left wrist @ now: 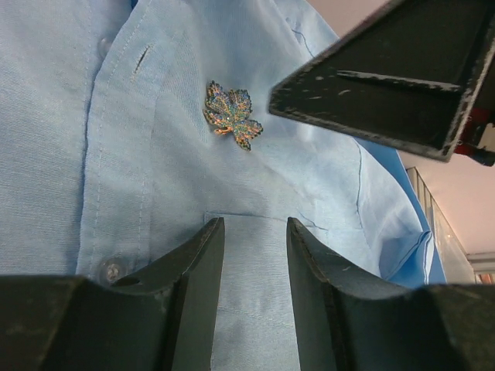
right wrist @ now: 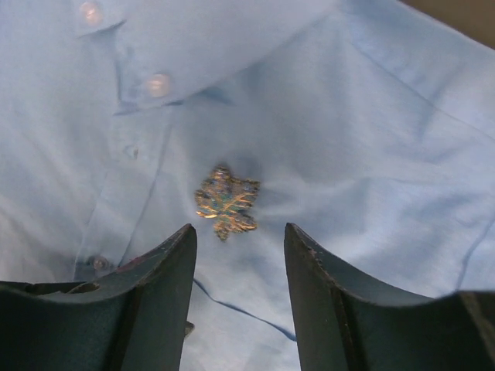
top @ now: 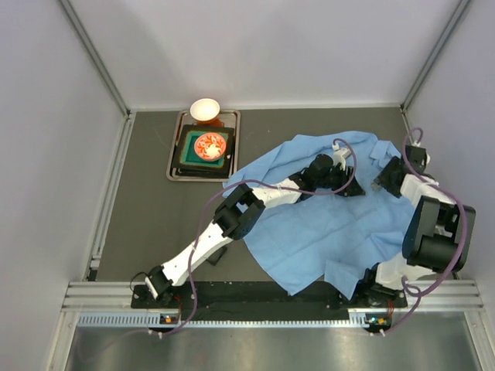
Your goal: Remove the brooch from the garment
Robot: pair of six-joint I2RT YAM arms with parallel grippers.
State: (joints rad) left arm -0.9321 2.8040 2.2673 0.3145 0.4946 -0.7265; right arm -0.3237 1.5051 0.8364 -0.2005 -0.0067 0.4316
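Observation:
The garment (top: 325,224) is a light blue collared shirt spread over the right half of the table. The brooch (left wrist: 232,116) is a small leaf-shaped gold ornament with a multicolour sheen, pinned on the shirt front beside the button placket. In the right wrist view the brooch (right wrist: 227,202) lies just ahead of the tips. My left gripper (left wrist: 255,226) is open and empty, over the fabric short of the brooch. My right gripper (right wrist: 240,229) is open and empty, its jaws on either side just below the brooch. Both grippers (top: 352,184) (top: 384,179) meet near the collar; the brooch is discernible from above as a small grey-brown spot at the right gripper's fingertips.
A metal tray (top: 176,166) at the back left holds a green square dish with a red-orange item (top: 208,146). A white bowl (top: 204,110) sits behind it. Grey walls close off the back and sides. The right gripper's dark finger (left wrist: 387,77) crosses the left wrist view's upper right.

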